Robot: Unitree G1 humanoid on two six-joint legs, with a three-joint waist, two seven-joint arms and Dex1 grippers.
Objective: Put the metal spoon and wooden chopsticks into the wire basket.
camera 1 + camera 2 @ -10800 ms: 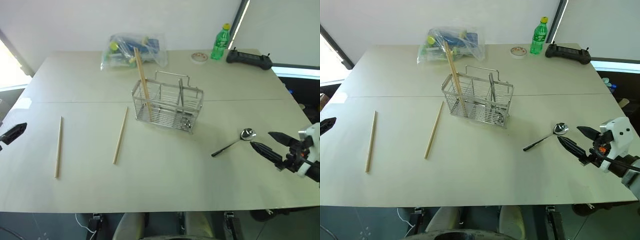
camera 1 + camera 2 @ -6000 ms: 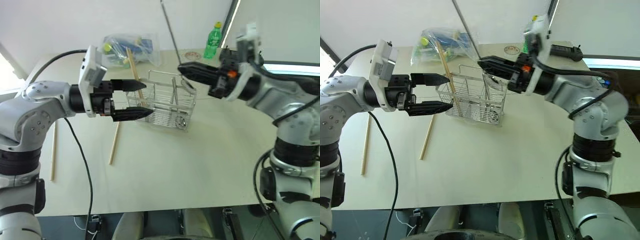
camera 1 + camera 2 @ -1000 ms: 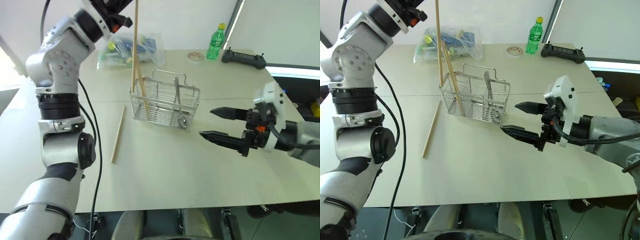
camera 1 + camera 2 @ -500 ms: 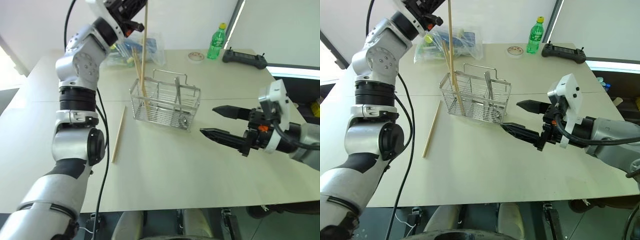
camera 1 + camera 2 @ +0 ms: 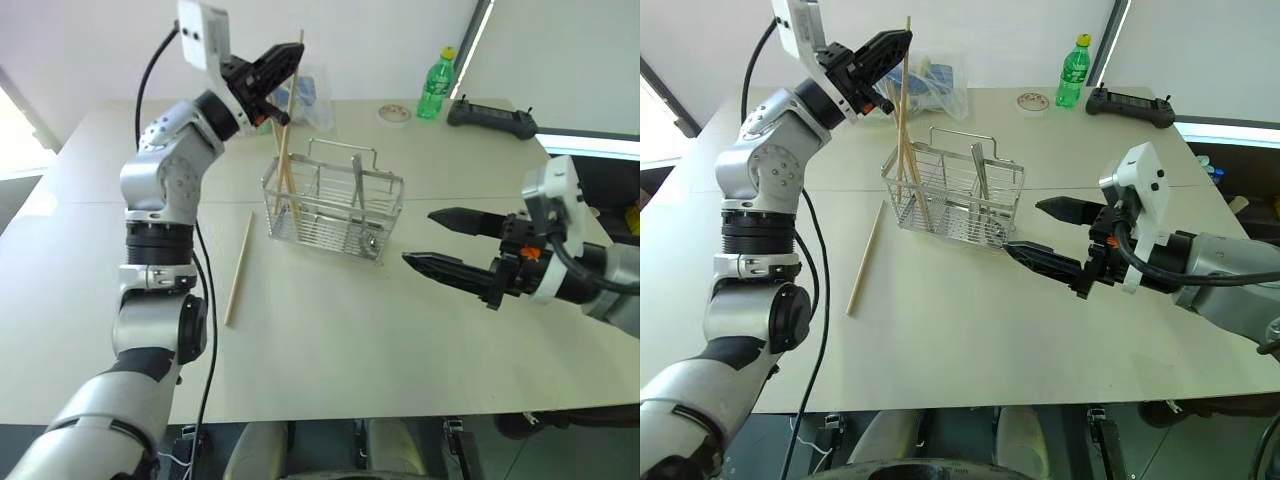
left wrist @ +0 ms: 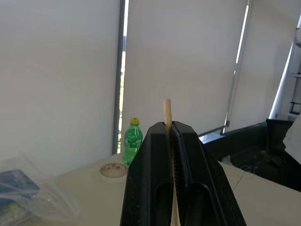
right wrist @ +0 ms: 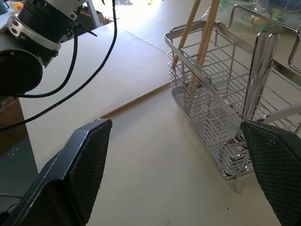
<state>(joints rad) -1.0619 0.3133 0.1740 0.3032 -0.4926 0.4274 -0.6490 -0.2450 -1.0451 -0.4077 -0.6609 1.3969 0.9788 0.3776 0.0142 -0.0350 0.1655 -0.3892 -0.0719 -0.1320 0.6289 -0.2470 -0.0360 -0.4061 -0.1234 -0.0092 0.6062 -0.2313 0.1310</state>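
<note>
While the left pincer (image 5: 283,62) clamps it, a chopstick (image 5: 290,110) stands in the wire basket (image 5: 335,213)

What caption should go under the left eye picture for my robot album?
Left claw lowers a wooden chopstick into the wire basket; one chopstick waits on the table.

L arm raised, upper arm upright, forearm angled up and fwd; L gripper (image 5: 280,62) points up-fwd and toward the R side; fingers pressed together, clamping a wooden chopstick (image 6: 167,113) between pads; stick tip projects just past fingertips. R arm low, forearm extended across toward the L side, wrist near level; R gripper (image 5: 445,242) has its two black fingers spread wide, one finger (image 5: 470,220) farther fwd, the other nearer; nothing between them; fingertips apart from all objects.
</note>
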